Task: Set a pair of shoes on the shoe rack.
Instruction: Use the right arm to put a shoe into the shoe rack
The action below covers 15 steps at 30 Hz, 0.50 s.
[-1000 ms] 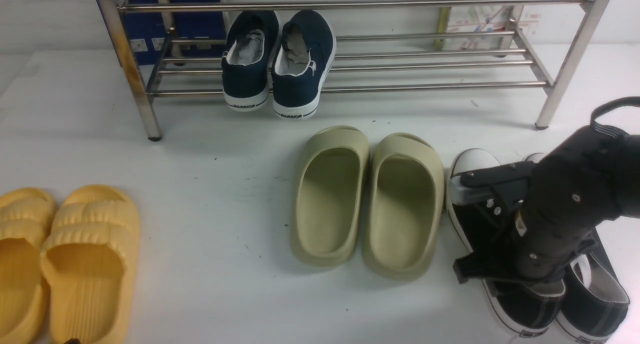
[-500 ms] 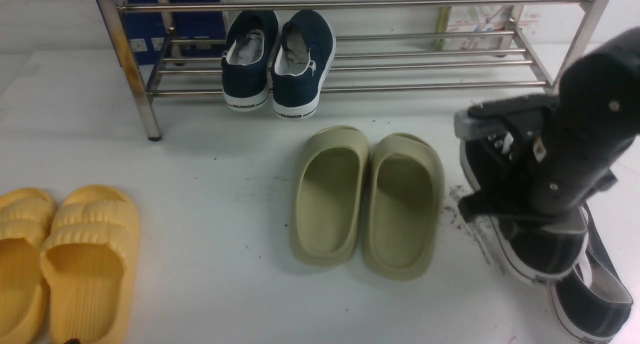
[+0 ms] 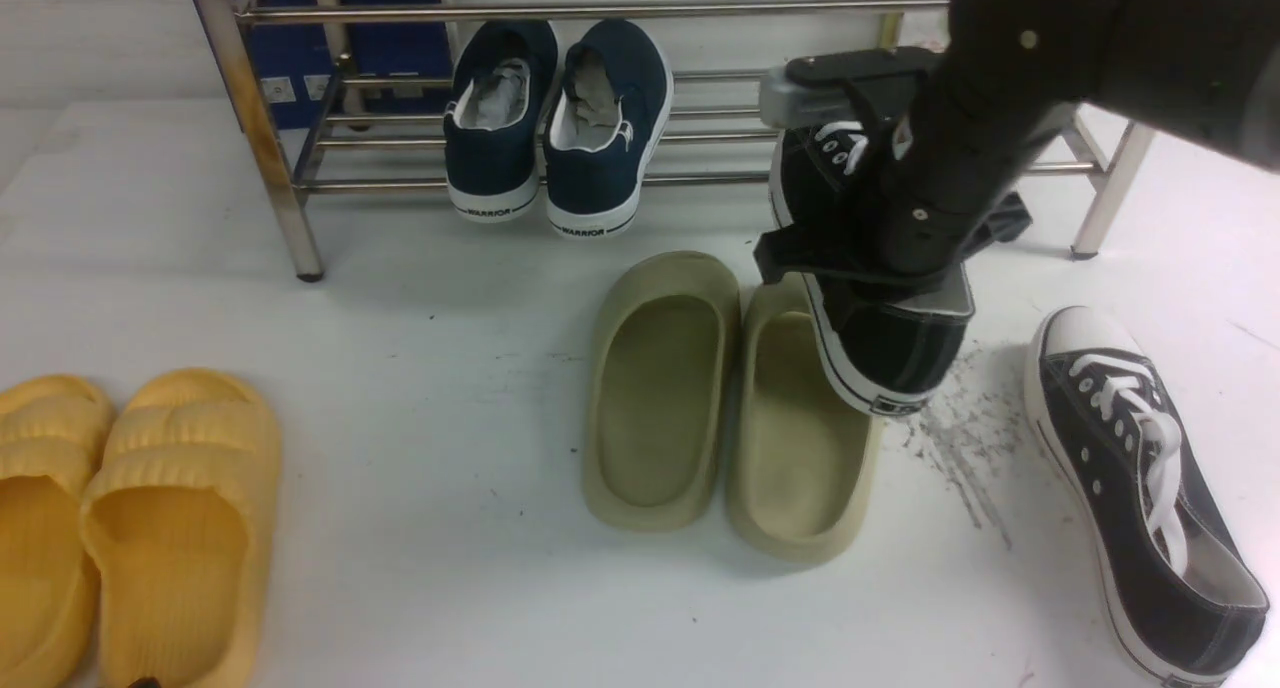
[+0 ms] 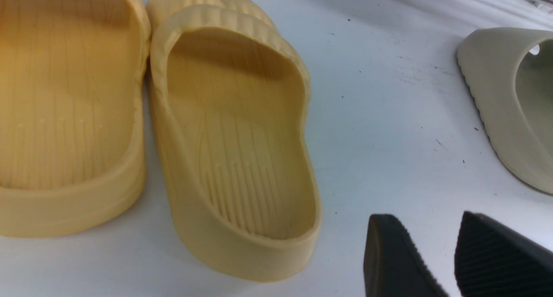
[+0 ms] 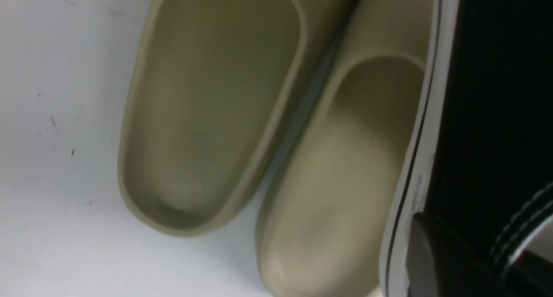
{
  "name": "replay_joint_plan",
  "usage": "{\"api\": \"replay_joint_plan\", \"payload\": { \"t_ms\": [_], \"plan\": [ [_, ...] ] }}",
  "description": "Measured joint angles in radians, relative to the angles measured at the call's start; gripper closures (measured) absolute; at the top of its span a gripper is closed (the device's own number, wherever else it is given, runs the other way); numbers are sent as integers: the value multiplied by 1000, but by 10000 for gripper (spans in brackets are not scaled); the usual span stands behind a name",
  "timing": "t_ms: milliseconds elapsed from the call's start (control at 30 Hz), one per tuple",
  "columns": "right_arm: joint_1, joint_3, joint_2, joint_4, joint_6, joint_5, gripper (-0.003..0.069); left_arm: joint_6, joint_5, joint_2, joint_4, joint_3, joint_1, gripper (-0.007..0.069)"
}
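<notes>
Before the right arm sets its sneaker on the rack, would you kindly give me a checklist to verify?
1. Right end effector shut on the held sneaker: ok.
2. Held sneaker lifted off the table, above the olive slippers: ok.
3. Shoe rack shelf free to the right of the navy slip-ons: cannot tell, the arm hides part.
4. Second sneaker lying on the table, away from the rack: ok.
5. Left end effector open, empty, near the yellow slippers: ok.
</notes>
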Motion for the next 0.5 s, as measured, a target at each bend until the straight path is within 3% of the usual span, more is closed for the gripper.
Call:
{"api": "replay_joint_plan", "payload": {
  "t_ms": [500],
  "plan": [
    [-43,-270,196,-15,-27,39,645,0,0,0,0,0,0,386]
  ]
}}
